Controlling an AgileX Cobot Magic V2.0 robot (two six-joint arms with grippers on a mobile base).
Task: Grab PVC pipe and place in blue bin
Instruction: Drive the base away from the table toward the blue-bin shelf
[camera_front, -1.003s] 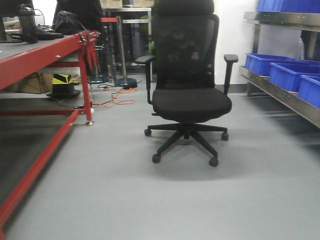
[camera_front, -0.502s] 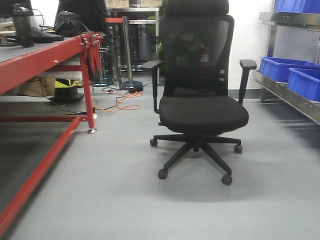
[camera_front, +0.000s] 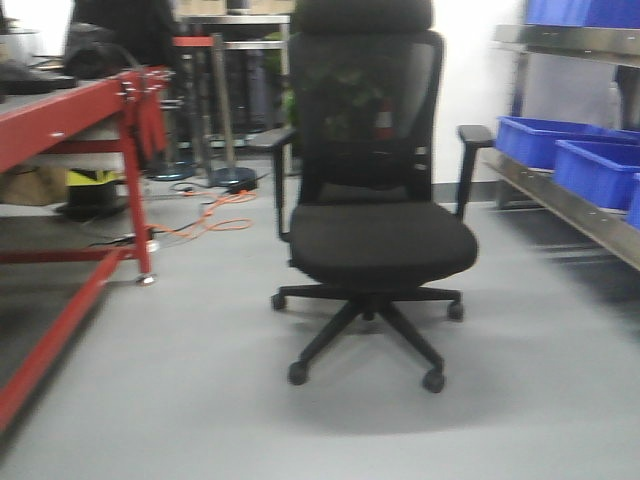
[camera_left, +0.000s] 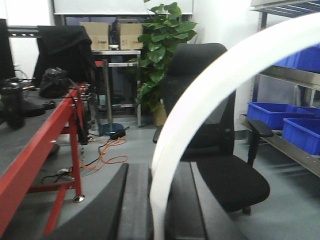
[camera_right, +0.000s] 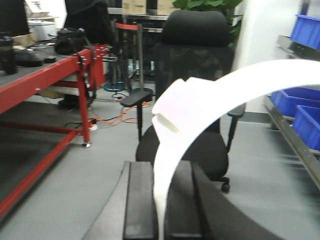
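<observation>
- A workshop or industrial lab.
- A red steel-framed table (camera_front: 60, 118) runs along one side.
- Metal shelving (camera_front: 570, 205) carries blue bins (camera_front: 545, 140).
- The bare grey floor (camera_front: 200, 390) has an orange cable (camera_front: 205, 215) trailing over it.
- Cardboard boxes (camera_left: 95, 35) are stacked at the back.

The chair (camera_front: 375, 240) appears nearer, red table (camera_front: 60, 115) further left.

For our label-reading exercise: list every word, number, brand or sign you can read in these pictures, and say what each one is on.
No text here is legible.
Cardboard boxes: any labels are too blurred to read.
Yellow-and-black object under the red table: any print is too blurred.
PVC pipe and blue bins: no markings visible.
</observation>
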